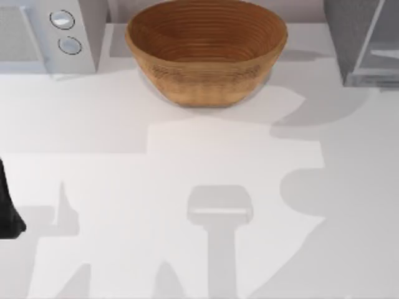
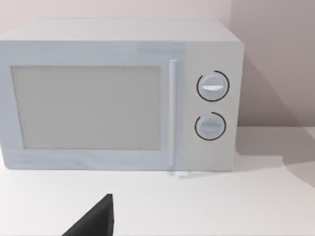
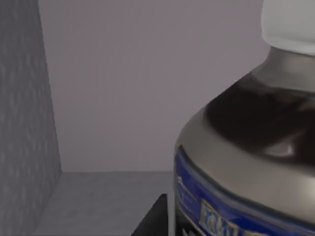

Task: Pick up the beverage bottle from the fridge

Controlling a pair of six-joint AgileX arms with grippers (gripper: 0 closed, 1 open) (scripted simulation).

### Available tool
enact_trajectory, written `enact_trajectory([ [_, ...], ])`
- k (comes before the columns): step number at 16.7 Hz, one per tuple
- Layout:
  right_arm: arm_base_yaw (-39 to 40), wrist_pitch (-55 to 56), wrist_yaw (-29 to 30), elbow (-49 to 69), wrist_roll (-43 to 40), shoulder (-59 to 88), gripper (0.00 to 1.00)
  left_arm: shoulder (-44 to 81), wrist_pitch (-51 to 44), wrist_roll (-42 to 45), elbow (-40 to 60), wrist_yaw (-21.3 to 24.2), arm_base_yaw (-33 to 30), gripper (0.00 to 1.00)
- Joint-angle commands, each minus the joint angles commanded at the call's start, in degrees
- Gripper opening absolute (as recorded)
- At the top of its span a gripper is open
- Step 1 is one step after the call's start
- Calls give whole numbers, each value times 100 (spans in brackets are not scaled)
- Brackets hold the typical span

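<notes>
- Beverage bottle (image 3: 246, 162): upright outside the fridge (image 1: 365, 43), which stands at the table's (image 1: 124, 174) far right; white cap, blue label band.
- Right gripper (image 3: 155, 219): one dark fingertip just beside the bottle; grip state cannot tell.
- Left arm (image 1: 7, 205): parked at the left edge, facing the microwave (image 2: 118, 98).
- Woven bowl (image 1: 206, 50): far centre.

You have one woven brown round bowl (image 1: 206, 50), one white box-shaped appliance (image 2: 118, 93) carrying two round knobs, one dark grey speckled fridge (image 1: 368, 43), and one grey beverage bottle (image 3: 246, 167) with a single white cap, blue-labelled.
</notes>
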Motion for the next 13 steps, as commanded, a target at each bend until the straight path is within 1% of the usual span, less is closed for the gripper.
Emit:
enact_trajectory([
  [3, -108, 247, -122, -859, -6, -550, 0, 0, 0, 0, 0, 0, 0, 100],
  [5, -160, 375, -182, -1196, -12, -805, 0, 0, 0, 0, 0, 0, 0, 100],
  [13, -110, 299, -172, -1354, -5, -1009, 0, 0, 0, 0, 0, 0, 0, 100],
])
